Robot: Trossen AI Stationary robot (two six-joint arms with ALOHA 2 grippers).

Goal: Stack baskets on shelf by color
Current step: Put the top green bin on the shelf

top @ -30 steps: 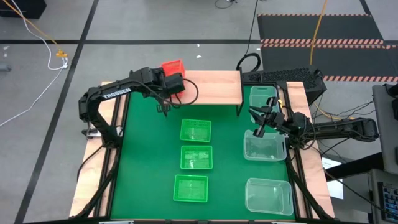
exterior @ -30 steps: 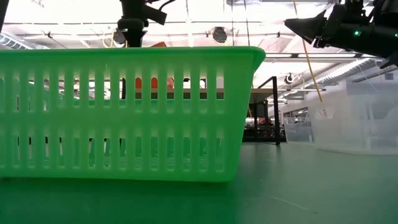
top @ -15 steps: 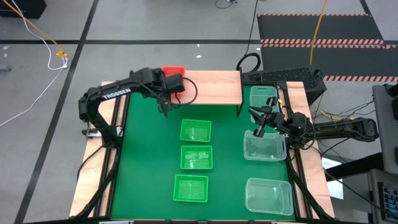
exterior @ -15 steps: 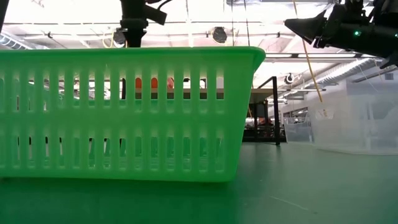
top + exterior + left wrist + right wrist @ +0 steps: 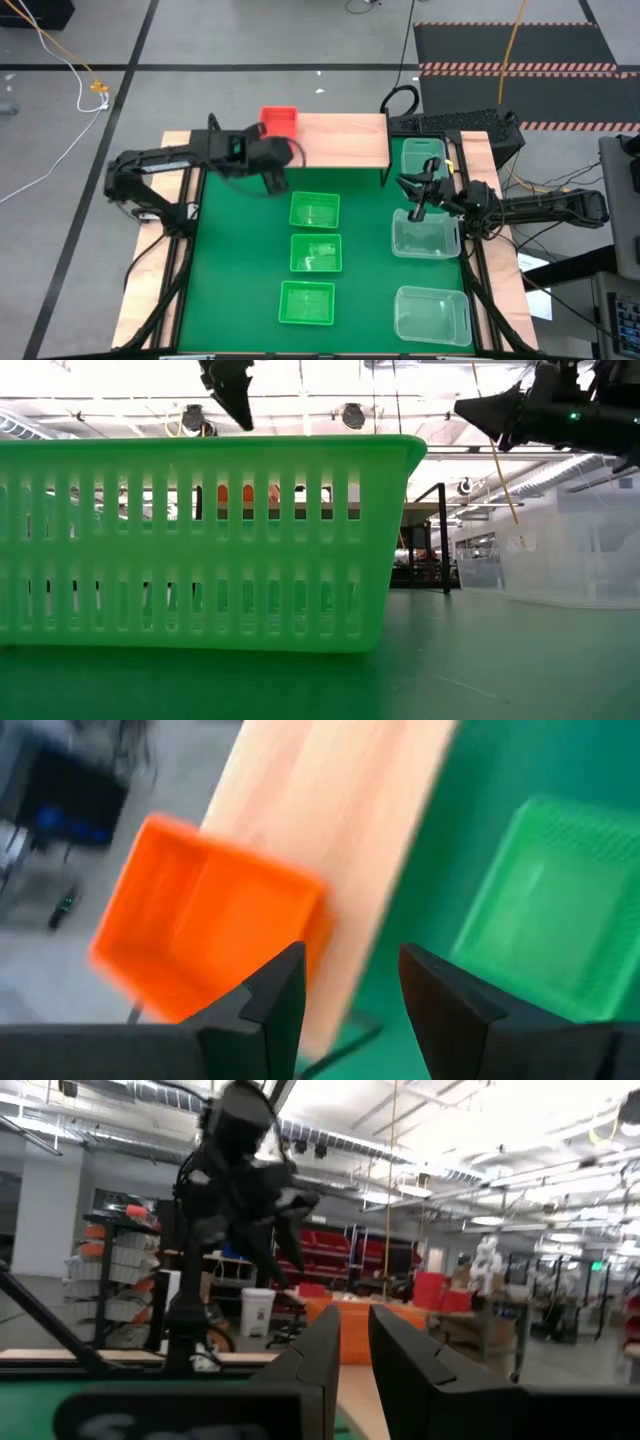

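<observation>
The left tool (image 5: 350, 995), open and empty, hangs beside the red basket (image 5: 279, 120) at the shelf's (image 5: 345, 140) nine-o'clock end, evidently starting the red stack, while the right tool (image 5: 412, 187) waits nearly closed, empty, over a clear basket (image 5: 425, 238).

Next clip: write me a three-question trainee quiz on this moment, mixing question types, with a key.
1. True or false: the red basket sits on the green mat.
2. How many green baskets lie in a column on the mat?
A. two
B. three
C. four
3. Fill in: the left hand is ____ and holds nothing.

Key:
1. False. The red basket sits at the left end of the shelf.
2. B. The far green basket, the middle green basket and the near green basket.
3. Open. Its fingers stand apart, off the red basket. The right hand waits over a clear basket.
</observation>
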